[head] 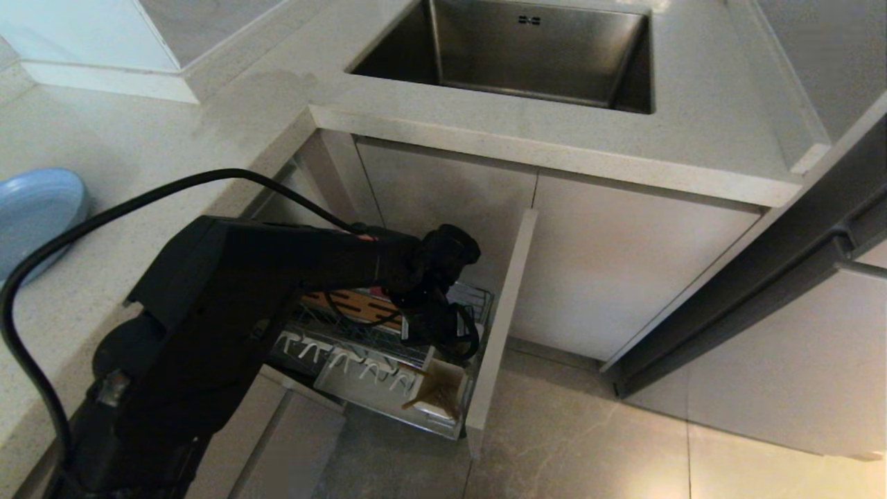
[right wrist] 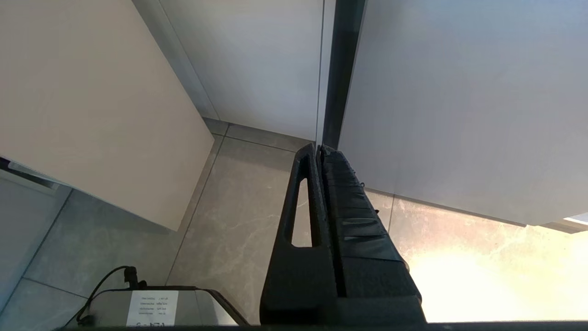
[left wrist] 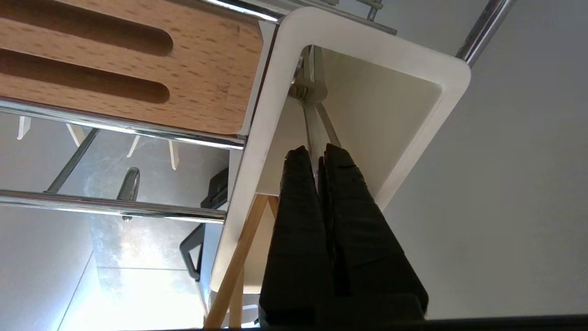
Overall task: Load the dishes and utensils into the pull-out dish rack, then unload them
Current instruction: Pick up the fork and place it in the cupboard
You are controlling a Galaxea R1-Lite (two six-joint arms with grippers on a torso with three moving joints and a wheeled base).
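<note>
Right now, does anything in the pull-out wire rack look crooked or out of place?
Only slightly. The thin light-wood chopsticks lean splayed in the white plastic utensil cup rather than upright. The left gripper is shut on the slim silver metal fork in the neighbouring white cup. Nothing looks spilled or damaged.
</note>
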